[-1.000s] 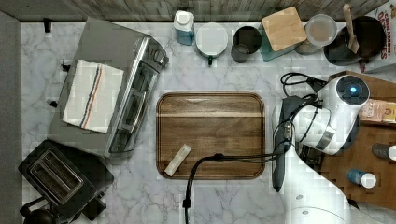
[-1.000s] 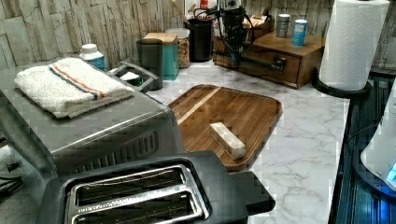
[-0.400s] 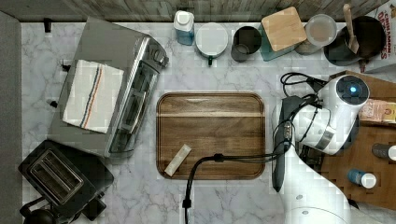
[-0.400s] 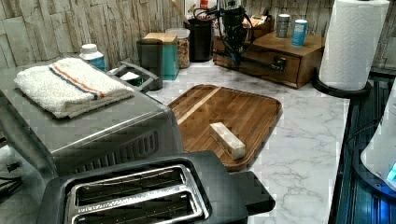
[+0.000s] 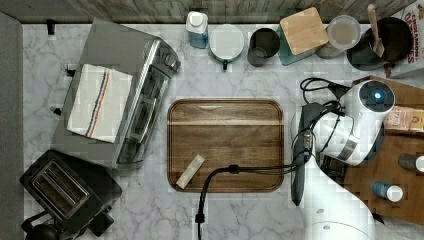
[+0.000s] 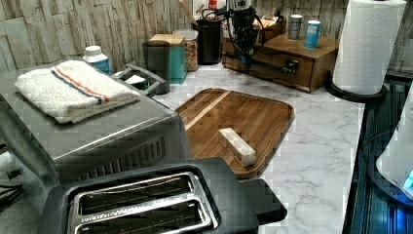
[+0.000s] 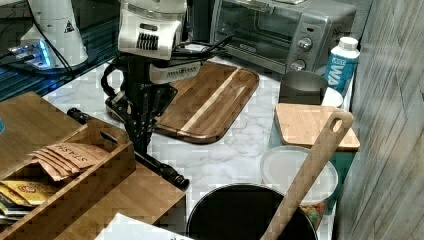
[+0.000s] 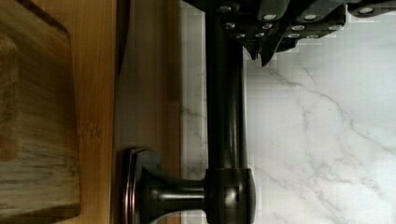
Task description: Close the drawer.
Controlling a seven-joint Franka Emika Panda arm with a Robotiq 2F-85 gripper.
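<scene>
"Over at the wooden cabinet (image 6: 297, 48), has anything shifted in the last second?"

"Nothing I can make out. The arm (image 5: 345, 135) sits in the top view just where it sat a second ago, and the cabinet and the cutting board (image 5: 225, 145) on the marble counter (image 5: 240, 215) have not moved either. I read that as the push having run out of travel, or a pause at its end."

"So where is the drawer (image 6: 280, 73)?"

"Inside the cabinet. In the left view its front looks level with the cabinet face under the top. The wrist view shows a thin dark line between the top board and the front, which could be a shadow or a last sliver of gap. My judgement is closed or all but closed."

"And the arm's pose?"

"It is bent over the cabinet's front edge with the wrist pointing straight down. In the right view, a wooden box of tea bags (image 7: 65, 165) stands on the cabinet top just in front of it."

"Then the handle and the tool?"

"The long dark handle (image 8: 225, 116) runs along the drawer front. The gripper (image 7: 140, 137) comes down right at that bar, touching it or nearly so. I cannot tell whether it is clamped on the handle or only leaning against it."
</scene>
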